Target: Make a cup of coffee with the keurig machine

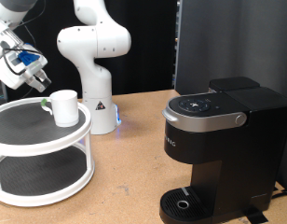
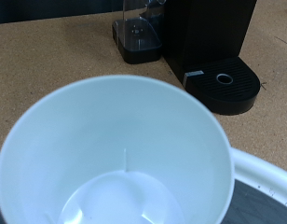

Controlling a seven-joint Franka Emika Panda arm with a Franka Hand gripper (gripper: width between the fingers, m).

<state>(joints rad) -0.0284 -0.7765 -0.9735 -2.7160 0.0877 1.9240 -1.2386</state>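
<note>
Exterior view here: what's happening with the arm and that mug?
A Franka arm has its gripper right at the white cup, which stands on the top tier of a white two-tier round stand at the exterior view's left. Whether the fingers are closed on the cup is not visible. The wrist view looks straight down into the empty cup. The keurig machine sits at the exterior view's right, lid down, with nothing on its round base.

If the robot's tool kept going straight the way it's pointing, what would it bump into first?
Most likely the white cup. The wrist view looks right down into its open, empty mouth. In the exterior view the tool sits beside the cup's rim on the round white stand. Exact depth is unclear.
</note>
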